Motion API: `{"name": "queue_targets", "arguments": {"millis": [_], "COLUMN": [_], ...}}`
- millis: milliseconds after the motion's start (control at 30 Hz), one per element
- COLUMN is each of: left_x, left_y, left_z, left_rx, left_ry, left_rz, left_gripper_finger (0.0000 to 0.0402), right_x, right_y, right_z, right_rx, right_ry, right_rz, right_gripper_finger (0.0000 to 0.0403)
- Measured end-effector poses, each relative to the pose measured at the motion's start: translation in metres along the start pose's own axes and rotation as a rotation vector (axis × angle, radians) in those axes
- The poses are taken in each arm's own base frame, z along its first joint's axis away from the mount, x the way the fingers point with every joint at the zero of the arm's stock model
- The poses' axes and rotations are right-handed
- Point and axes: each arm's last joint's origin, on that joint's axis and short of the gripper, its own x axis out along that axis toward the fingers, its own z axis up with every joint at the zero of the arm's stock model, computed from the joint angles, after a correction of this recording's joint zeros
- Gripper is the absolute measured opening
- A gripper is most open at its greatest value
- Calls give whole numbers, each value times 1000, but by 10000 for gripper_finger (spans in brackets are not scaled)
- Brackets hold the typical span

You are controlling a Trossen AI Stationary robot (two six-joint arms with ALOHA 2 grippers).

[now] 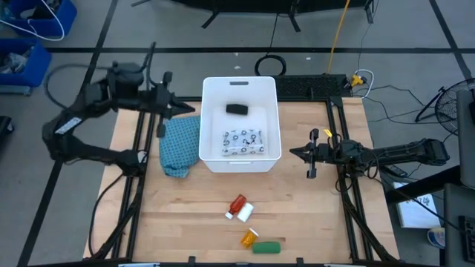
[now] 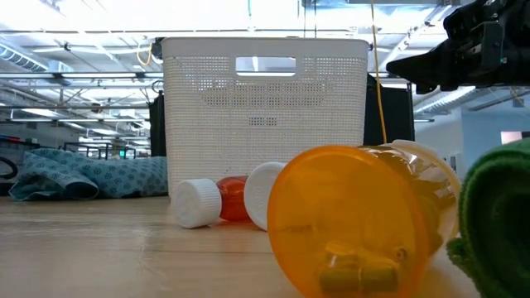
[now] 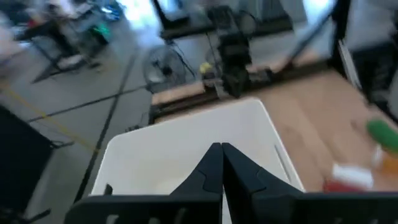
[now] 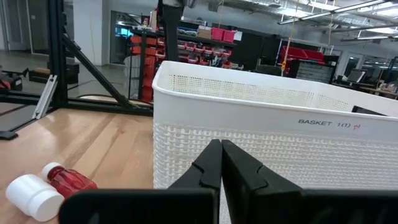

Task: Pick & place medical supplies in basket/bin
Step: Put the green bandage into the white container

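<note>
The big white basket [image 1: 241,124] sits on the wooden bench [image 1: 193,215], near its far edge. Inside it lie a black oblong [image 1: 237,109] and a white flat packet with dark dots [image 1: 243,140], a little apart from each other. A teal cloth [image 1: 179,145] lies bunched up right against the basket's left wall. Four more supplies wait on the bench, nearer the front edge and well away from the basket: a red tube [image 1: 237,203] touching a white bottle [image 1: 243,213], then an orange vial [image 1: 249,238] just beside a green oblong [image 1: 267,247]. The left gripper [image 1: 194,109] hangs over the basket's left rim, and its jaws are closed together with nothing in them. The right gripper [image 1: 295,153] waits just off the basket's right wall, its jaws also pressed together and holding nothing.
</note>
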Motion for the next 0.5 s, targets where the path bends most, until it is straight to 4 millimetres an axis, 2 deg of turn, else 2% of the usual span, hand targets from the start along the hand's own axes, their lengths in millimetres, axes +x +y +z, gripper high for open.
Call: {"name": "queue_targets", "arguments": {"millis": [100, 200, 367, 500], "left_x": [11, 18, 2, -9], "left_y": [-9, -26, -59, -76], "left_z": [-31, -64, -101, -127], "left_rx": [-95, -112, -105, -118], "left_ry": [18, 37, -149, -302], "left_rz": [121, 120, 71, 34], "left_gripper_finger": [1, 0, 0, 0], "right_x": [0, 0, 0, 0], "right_y": [0, 0, 0, 0], "right_z": [0, -1, 0, 0], "right_rx": [0, 0, 21, 26], "right_ry": [1, 5, 5, 5], "right_rz": [2, 3, 3, 3], "right_gripper_finger": [0, 0, 0, 0]}}
